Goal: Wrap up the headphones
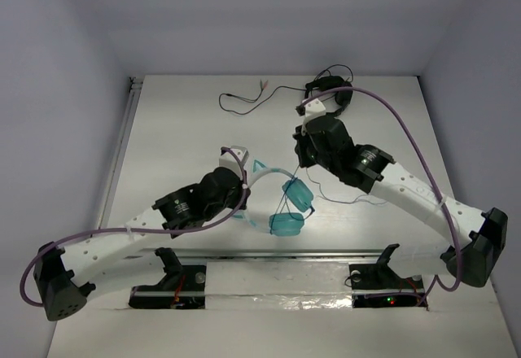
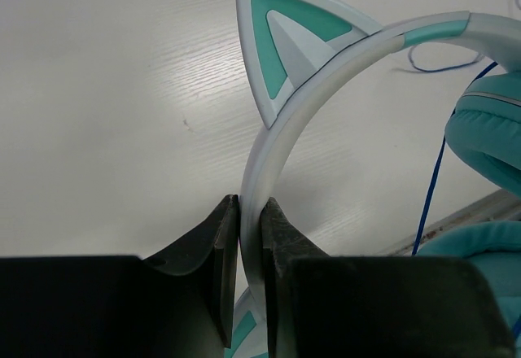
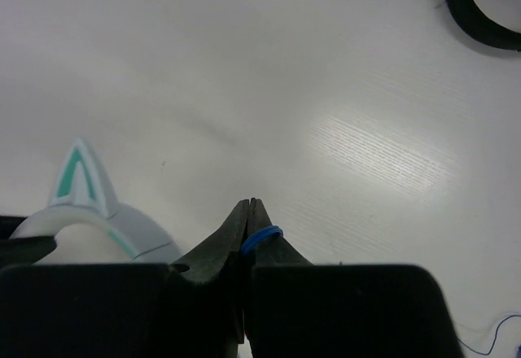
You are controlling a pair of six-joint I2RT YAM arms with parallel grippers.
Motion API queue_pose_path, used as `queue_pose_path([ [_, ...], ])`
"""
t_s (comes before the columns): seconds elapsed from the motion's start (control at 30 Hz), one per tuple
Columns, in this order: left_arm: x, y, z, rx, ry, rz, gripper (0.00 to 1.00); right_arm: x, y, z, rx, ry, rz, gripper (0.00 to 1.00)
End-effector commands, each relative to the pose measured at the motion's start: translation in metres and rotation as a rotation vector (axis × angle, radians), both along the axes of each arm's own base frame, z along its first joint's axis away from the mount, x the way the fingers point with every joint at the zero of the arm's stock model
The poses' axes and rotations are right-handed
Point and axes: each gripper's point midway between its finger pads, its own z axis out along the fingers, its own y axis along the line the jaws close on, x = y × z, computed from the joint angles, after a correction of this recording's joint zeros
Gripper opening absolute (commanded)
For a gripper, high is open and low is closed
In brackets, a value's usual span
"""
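Much of the headphones [image 2: 262, 154] out of view

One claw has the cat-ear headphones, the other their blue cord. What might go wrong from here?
The right gripper pinches the thin blue cable only at its very tips, so it might slip out, or strain if tugged. The left gripper clamps just the headband, so the headphones could twist or swing.

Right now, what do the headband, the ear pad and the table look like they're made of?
Headband: smooth pale plastic, satin; moulded cat ear, soft highlights.
Ear pad: teal, probably leatherette; puffy, rounded, slight sheen.
Table: white, faint streaky grain, so likely laminate or painted wood; slightly glossy.
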Motion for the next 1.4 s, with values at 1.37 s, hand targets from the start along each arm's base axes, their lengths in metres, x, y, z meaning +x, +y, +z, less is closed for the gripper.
queue_pose_path([
  [1.37,0.026,-0.022,0.247,-0.761,-0.337,0.014,0.00,-0.020,0.026,-0.047,0.783,0.071,0.280,0.37],
])
